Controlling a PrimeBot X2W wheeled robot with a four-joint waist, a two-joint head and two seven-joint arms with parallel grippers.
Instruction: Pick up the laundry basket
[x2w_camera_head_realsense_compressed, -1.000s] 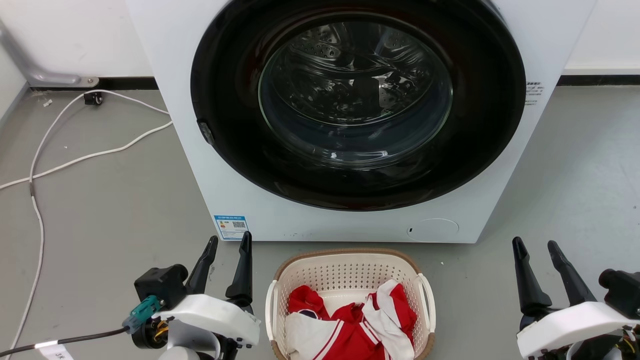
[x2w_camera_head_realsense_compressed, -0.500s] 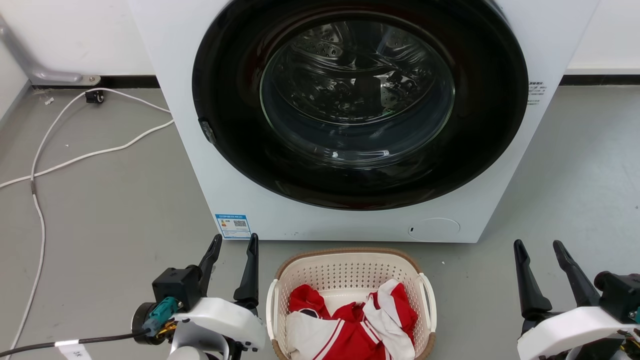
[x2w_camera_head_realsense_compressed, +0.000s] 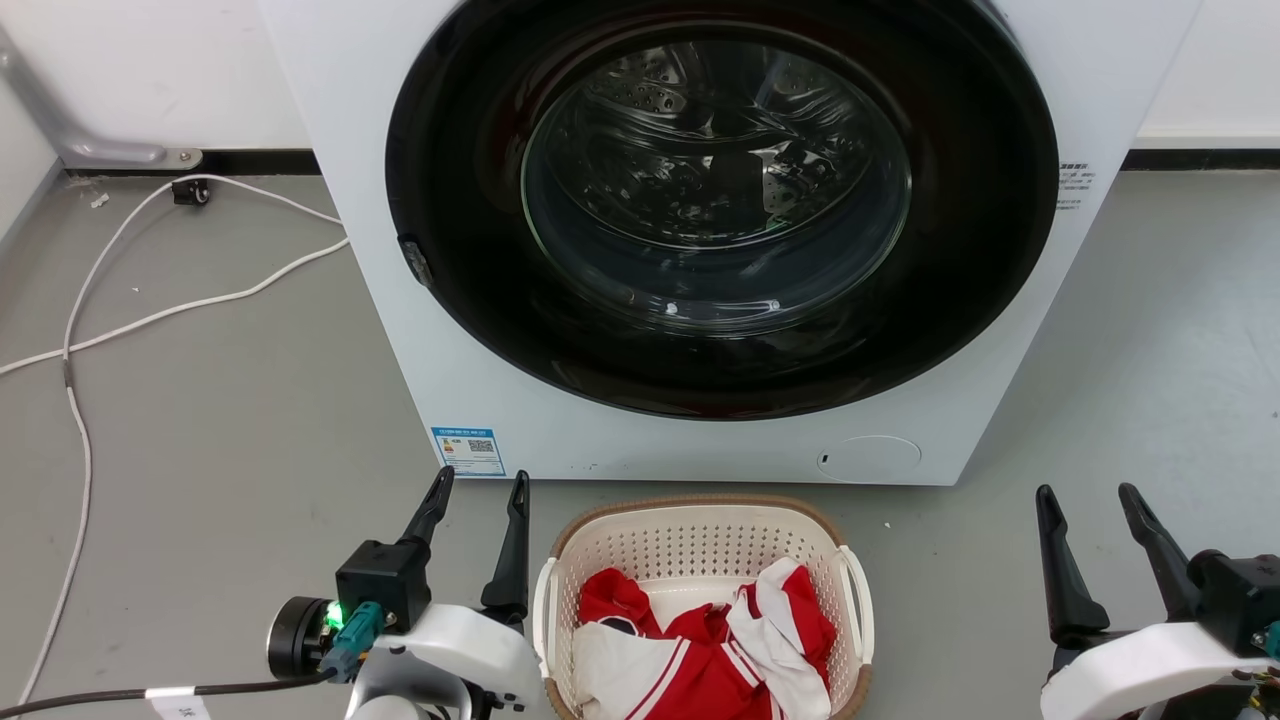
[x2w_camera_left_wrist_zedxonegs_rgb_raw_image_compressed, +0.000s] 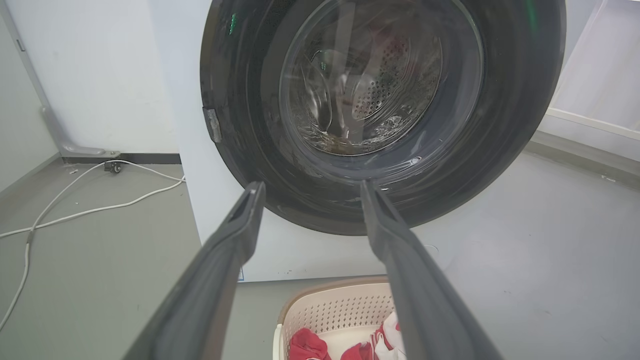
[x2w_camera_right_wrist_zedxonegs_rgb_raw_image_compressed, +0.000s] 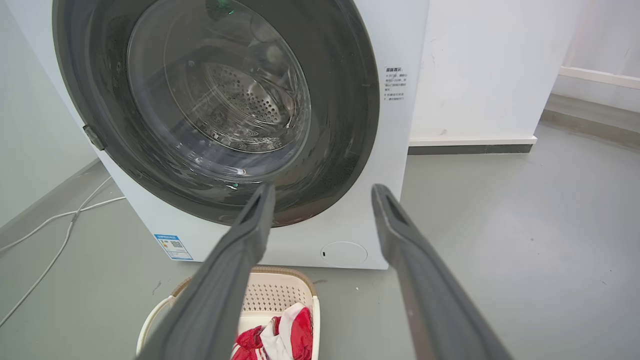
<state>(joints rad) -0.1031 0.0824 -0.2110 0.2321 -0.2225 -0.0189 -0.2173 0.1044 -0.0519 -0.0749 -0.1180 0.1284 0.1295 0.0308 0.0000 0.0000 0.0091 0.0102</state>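
The laundry basket (x2w_camera_head_realsense_compressed: 690, 545) is cream-white and perforated with a brown rim. It stands on the grey floor in front of the washing machine and holds red and white clothes (x2w_camera_head_realsense_compressed: 700, 650). My left gripper (x2w_camera_head_realsense_compressed: 480, 485) is open just left of the basket's left handle, not touching it. My right gripper (x2w_camera_head_realsense_compressed: 1088, 495) is open well to the right of the basket. The left wrist view has the basket (x2w_camera_left_wrist_zedxonegs_rgb_raw_image_compressed: 340, 310) at its bottom edge below the left gripper (x2w_camera_left_wrist_zedxonegs_rgb_raw_image_compressed: 310, 185). In the right wrist view the basket (x2w_camera_right_wrist_zedxonegs_rgb_raw_image_compressed: 280, 295) lies at the lower left, partly behind the right gripper (x2w_camera_right_wrist_zedxonegs_rgb_raw_image_compressed: 322, 187).
The white washing machine (x2w_camera_head_realsense_compressed: 350, 150) with its shut dark round door (x2w_camera_head_realsense_compressed: 720, 210) stands right behind the basket. White cables (x2w_camera_head_realsense_compressed: 150, 300) trail over the floor at the left. Bare grey floor (x2w_camera_head_realsense_compressed: 1150, 350) lies to the right.
My left gripper has moved right, closer to the basket's left side. The right gripper has shifted slightly right and down. The basket has stayed put.
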